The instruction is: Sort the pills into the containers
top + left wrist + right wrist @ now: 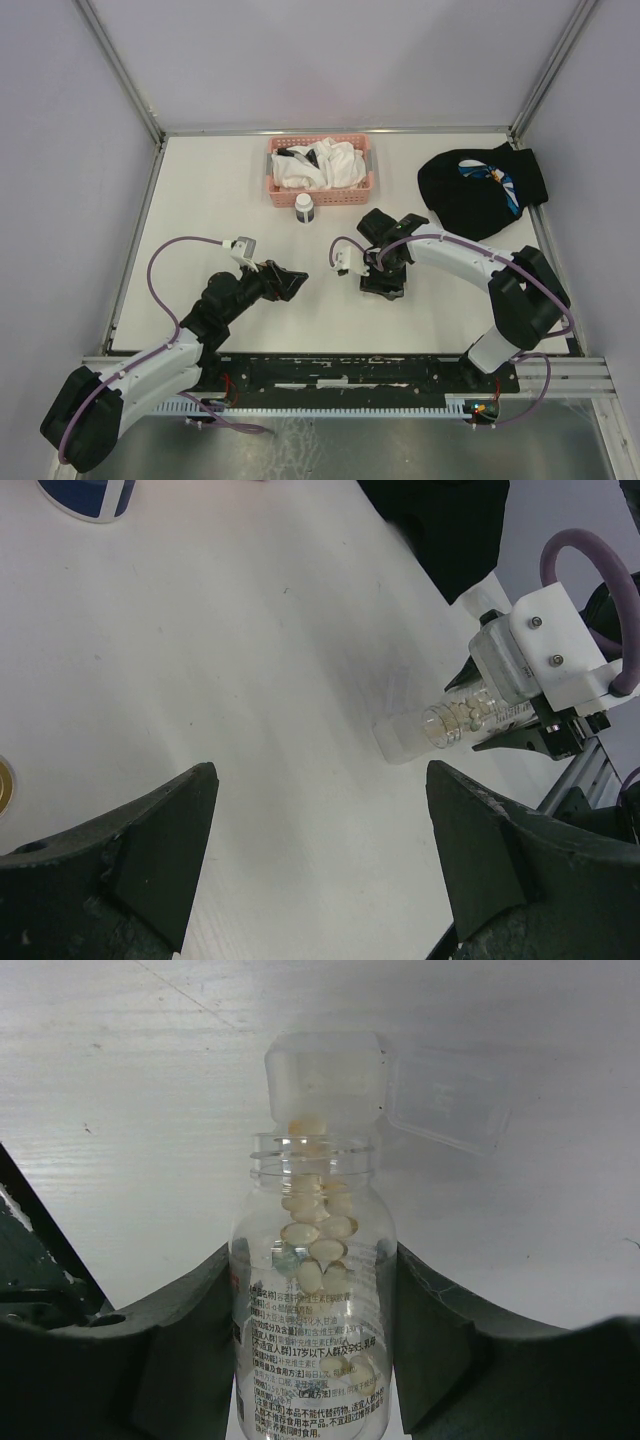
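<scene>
Saw the left gripper (320, 775) at the left of the white table (200, 200), low over its bare surface, both dark fingers (150, 860) spread wide and holding nothing. Noted a small white-capped bottle with a dark label (304, 208) standing upright farther back, just in front of the pink mesh basket (285, 195) of white cloths (330, 162). Toward the middle, found the small flat box of clear colourless plastic (325, 1075) resting on the table, its hinged lid (445, 1100) lying open to one side. Made out a few pale oval pills (305, 1125) at the near edge of that box, right at the mouth of a clear, uncapped pill bottle with printed label text (315, 1260). Saw the bottle tipped nearly level, neck pointing at the box. Could not tell whether the rim touched the box or stopped just beside it. Saw more pills crowded in the neck and scattered through the body of the bottle. Found the right gripper (315, 1295) pinching the bottle's body, one dark finger pressed against each flank. Farther right, noted a black fabric mitt with a blue and white print (483, 188) lying flat near the back corner of the table, well apart from both grippers.
</scene>
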Available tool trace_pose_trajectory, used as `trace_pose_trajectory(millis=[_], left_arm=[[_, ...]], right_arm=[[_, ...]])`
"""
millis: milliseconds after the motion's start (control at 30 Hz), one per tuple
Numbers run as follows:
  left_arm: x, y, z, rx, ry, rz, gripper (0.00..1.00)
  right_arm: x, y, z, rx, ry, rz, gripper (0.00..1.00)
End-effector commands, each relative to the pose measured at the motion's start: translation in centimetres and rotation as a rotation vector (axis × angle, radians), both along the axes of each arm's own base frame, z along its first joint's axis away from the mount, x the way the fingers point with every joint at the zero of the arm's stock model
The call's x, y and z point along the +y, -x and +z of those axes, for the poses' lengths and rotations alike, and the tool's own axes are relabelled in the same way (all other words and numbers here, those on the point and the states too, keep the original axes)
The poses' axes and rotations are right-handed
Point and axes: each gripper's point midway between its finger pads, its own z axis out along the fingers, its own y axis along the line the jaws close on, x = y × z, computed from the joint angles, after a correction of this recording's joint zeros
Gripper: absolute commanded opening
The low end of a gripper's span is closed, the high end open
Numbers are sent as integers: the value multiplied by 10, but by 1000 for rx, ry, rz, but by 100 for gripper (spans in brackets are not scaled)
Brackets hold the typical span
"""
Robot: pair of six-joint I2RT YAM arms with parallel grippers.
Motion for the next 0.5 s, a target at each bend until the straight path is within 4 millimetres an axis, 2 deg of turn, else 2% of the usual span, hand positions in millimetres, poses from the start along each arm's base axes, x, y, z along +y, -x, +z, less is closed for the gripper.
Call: trace_pose_trajectory(millis=[0, 467], left_arm=[[2, -5, 8, -62, -11, 8, 91], [1, -4, 8, -61, -12, 6, 91]], right_arm=[[6, -10, 11, -39, -4, -11, 6], [7, -10, 8, -34, -5, -16, 6]])
